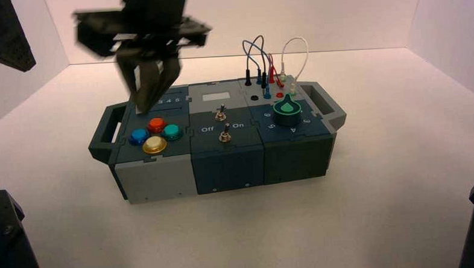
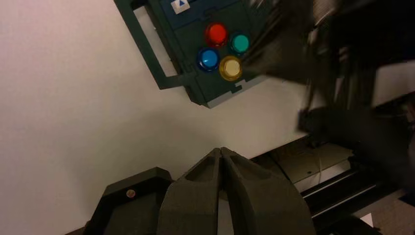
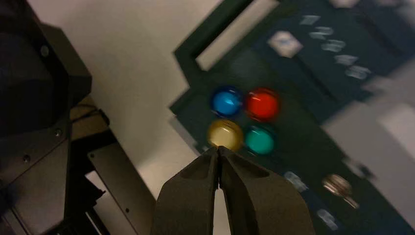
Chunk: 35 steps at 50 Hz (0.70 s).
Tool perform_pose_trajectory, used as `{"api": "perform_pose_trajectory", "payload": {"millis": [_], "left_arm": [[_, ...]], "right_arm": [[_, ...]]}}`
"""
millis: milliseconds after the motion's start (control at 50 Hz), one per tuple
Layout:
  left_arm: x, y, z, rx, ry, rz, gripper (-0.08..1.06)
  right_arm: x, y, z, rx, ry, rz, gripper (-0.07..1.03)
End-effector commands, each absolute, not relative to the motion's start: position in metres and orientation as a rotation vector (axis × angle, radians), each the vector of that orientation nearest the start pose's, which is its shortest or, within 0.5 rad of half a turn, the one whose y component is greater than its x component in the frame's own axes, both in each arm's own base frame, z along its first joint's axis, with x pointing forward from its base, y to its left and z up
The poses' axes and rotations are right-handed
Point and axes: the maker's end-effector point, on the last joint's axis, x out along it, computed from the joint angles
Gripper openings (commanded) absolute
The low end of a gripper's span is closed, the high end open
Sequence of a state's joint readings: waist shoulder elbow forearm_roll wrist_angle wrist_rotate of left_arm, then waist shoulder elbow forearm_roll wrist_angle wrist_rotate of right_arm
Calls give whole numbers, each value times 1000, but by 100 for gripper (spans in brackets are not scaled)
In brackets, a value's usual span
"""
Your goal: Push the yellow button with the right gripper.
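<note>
One box (image 1: 228, 134) with domed buttons, switches, a knob and wires lies below my right gripper (image 1: 149, 68), whose two tapering fingers are pressed together at the tips. My left gripper (image 2: 221, 152) waits beyond the box's left side. Just past my right fingertips sits the yellow button (image 3: 225, 134), beside the blue (image 3: 227, 101) and green buttons (image 3: 260, 140).

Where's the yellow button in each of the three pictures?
High view: left half, the lowest of four round buttons; the yellow button.
Left wrist view: a bit above the middle, beside the blue button.
Right wrist view: near the middle, just above the gripper's closed tips.
Landmark in all three: the red button, in the same four-button group.
</note>
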State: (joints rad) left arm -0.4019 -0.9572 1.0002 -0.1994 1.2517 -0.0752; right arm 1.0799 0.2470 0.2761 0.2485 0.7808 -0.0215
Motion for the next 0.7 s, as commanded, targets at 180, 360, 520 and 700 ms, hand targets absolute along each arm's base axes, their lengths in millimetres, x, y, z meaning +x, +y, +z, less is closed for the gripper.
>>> {"api": "perform_pose_trajectory", "payload": {"millis": [180,360,520,700], "left_arm": [[114,-83,171,31,1316,-411,-3],[113,-83,173,31,1313,-413,-3],[114,-83,173,32,1311,-412,-3],[114,-83,173,32,1315,-410,-3]], "right_arm": [[179,414,90,-461,1317,972,-2],[176,406,78,-471,1342,956,-2],[178,403,72,-469,1350,944,-2],[186,399,67,-455,1357,922,-2]]}}
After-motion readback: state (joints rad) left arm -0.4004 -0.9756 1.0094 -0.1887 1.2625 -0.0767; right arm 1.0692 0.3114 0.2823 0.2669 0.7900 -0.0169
